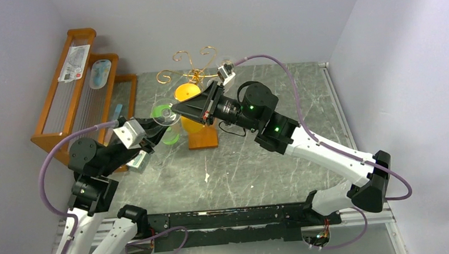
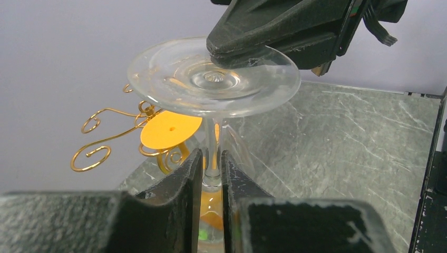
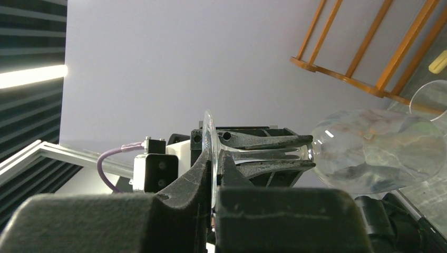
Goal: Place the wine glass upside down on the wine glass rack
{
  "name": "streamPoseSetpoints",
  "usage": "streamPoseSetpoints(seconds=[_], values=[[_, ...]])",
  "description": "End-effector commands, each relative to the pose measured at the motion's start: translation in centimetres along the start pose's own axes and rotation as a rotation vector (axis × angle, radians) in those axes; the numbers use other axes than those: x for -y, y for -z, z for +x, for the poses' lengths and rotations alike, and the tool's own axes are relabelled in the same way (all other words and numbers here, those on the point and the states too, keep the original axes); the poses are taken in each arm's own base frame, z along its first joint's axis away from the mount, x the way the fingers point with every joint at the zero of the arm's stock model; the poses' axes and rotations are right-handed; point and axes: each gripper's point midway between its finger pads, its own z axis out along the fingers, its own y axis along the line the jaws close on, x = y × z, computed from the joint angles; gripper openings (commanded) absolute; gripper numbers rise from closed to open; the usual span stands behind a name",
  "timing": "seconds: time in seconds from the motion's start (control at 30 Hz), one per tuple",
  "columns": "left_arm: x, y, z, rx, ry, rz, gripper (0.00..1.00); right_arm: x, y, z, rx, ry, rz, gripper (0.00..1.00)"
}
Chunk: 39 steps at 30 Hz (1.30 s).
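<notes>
Wine glass (image 2: 168, 79) — right end effector (image 3: 213, 161) pinches foot, left end effector (image 2: 212, 166) stem.

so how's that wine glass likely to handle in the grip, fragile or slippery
Probably fragile: the wine glass looks thin, with a slim stem, so a hard squeeze may snap it. Likely slippery: the right tool pinches just the smooth flat foot. The big bowl might make it pivot there.

we get the top view from high behind, looking down over the whole table (image 1: 272, 171); both wrist views sit close, sharing the wine glass (image 2: 184, 79).
</notes>
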Motion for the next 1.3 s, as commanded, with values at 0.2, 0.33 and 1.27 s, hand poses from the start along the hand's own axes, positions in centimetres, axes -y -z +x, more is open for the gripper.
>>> streamPoseSetpoints(seconds=[0.2,0.33,1.27], values=[[-0.6,-0.2,3.9,-0.125,0.075,-0.036,0.05,-3.4,0.5,-0.5,-0.002,0.01,-0.114,0.36],[-2.4,0.2,5.5,-0.189,0.171,-0.178,0.05,-1.0,0.7,-2.0,0.075,0.067,-0.015,0.57],[-8.9,-3.8,9.8,-0.316,0.226,-0.385,0.05,-1.8,10.7,-9.6,0.551,0.319,0.112,0.63]])
